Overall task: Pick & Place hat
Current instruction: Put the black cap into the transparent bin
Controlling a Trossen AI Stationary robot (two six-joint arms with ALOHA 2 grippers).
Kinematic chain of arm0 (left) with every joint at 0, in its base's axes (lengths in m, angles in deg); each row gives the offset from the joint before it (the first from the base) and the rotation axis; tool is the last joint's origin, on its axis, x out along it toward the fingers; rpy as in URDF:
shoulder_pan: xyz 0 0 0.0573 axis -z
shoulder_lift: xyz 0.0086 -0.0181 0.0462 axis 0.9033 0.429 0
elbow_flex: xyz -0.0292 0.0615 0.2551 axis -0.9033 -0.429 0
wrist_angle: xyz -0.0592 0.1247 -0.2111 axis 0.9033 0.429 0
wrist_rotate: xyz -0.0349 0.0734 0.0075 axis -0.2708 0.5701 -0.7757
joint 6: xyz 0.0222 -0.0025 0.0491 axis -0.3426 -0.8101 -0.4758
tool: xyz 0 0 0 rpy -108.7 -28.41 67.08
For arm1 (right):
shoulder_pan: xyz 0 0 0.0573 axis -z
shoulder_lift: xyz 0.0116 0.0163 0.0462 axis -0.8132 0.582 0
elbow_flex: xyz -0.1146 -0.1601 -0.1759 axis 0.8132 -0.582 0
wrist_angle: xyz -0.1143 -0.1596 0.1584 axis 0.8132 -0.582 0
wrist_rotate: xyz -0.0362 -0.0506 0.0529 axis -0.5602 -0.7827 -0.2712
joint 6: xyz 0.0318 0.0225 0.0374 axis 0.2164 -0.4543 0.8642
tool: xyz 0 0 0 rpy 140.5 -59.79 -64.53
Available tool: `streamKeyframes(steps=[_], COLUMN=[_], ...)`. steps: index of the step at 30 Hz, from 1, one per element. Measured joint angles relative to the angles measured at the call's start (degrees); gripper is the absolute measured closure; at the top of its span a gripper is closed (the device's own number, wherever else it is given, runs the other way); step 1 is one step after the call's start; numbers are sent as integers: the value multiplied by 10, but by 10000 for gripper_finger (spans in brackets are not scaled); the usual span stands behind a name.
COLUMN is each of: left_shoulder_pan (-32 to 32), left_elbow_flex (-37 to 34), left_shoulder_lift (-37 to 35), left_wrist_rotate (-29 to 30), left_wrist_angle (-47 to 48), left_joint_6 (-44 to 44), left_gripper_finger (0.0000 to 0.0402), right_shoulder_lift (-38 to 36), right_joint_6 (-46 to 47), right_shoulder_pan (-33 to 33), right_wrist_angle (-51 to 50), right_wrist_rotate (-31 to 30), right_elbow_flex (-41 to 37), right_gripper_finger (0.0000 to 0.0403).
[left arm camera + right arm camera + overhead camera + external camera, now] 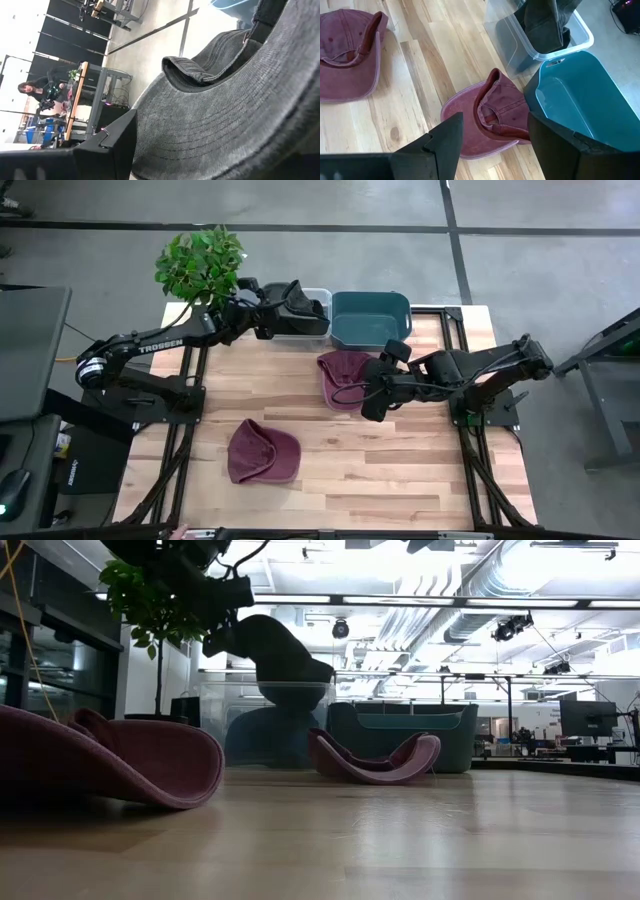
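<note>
A dark grey hat sits partly in the clear bin at the table's far edge, its lower end inside the bin. My left gripper is level with it on its left, fingers apart around the brim. A maroon hat lies upside down on the table in front of the teal bin. My right gripper hovers open above it, touching nothing. A second maroon hat lies near the front left. My left gripper has the dark hat's brim between its spread fingers, coming level from the table's left. One finger shows beside the brim; the hat hides the other. Whether either finger touches the brim, I cannot tell. The hat's lower end is in the clear bin.
A potted plant stands at the far left corner, beside my left arm. The teal bin holds nothing that shows. Bare wood lies between the two maroon hats and along the table's near edge.
</note>
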Motion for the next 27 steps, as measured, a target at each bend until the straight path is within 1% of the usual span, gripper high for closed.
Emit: streamKeyframes(steps=[7, 11, 15, 19, 27], left_shoulder_pan=[0, 0, 0, 0, 0], left_elbow_flex=[0, 0, 0, 0, 0], left_shoulder_lift=[0, 0, 0, 0, 0], left_wrist_rotate=[14, -8, -29, -29, 16], left_wrist_angle=[0, 0, 0, 0, -1], left_joint_6=[2, 9, 34, 55, 72], left_gripper_finger=[192, 192, 188, 159, 68], right_shoulder_lift=[0, 0, 0, 0, 0], right_joint_6=[0, 0, 0, 0, 0], right_shoulder_pan=[0, 0, 0, 0, 0], right_wrist_angle=[1, 5, 5, 5, 5], right_wrist_rotate=[0, 0, 0, 0, 0], right_elbow_flex=[0, 0, 0, 0, 0], right_gripper_finger=[187, 187, 187, 187, 187])
